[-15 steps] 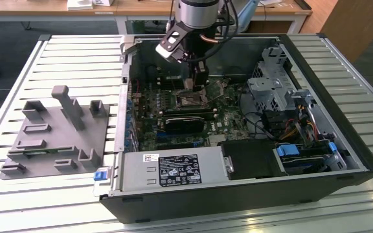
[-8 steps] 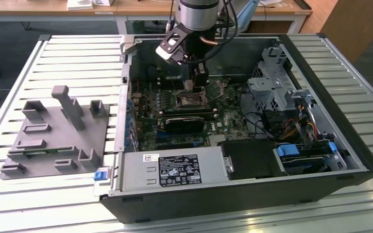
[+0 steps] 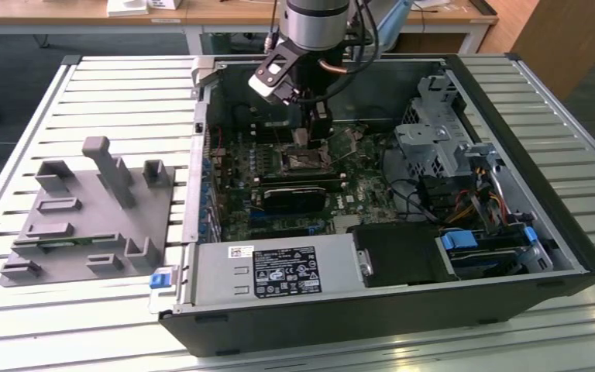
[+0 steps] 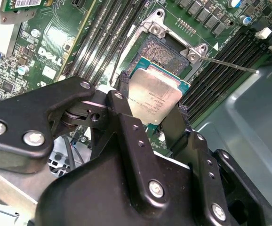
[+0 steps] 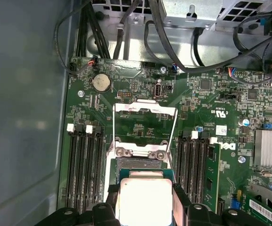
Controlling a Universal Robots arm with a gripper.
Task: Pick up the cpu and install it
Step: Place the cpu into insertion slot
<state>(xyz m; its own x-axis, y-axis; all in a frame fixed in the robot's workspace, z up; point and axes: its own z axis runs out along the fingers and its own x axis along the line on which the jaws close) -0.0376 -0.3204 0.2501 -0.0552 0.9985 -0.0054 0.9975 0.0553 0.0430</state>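
A pale metal table (image 3: 91,93) made of long parallel slats fills the scene, with light wooden desks (image 3: 225,12) behind it at the back of the room.

On the exterior view's left, one flat grey plastic tray (image 3: 80,225) lies on the slats, with several square upright pegs of differing heights rising from it. Beside it, towards the middle, one large black metal computer case (image 3: 380,325) lies on its side with its panel off. Inside the case is a green circuit board (image 3: 276,209) crowded with small parts, and along the case's near edge sits a silver power supply box (image 3: 276,271) bearing a label.

One silver and black robot arm (image 3: 316,23) reaches down into the case from above. Its black two-fingered gripper (image 3: 316,128) hangs over the square black socket (image 3: 305,161) with its metal rim.

In the second wrist view, the two matte black fingers (image 4: 126,117) of the gripper (image 4: 152,106) are clamped on opposite edges of the cpu (image 4: 155,96), a small flat square chip with a shiny silver-grey top. The chip sits at the near edge of the open socket (image 4: 166,49); whether they touch cannot be told.

In the first wrist view, the cpu (image 5: 143,200) lies just before the socket (image 5: 140,162), which has two banks of long black memory slots (image 5: 84,165), one on each side. One round silver coin battery (image 5: 100,83) sits beyond.

On the exterior view's right, a grey perforated metal drive cage (image 3: 432,139) stands inside the case.
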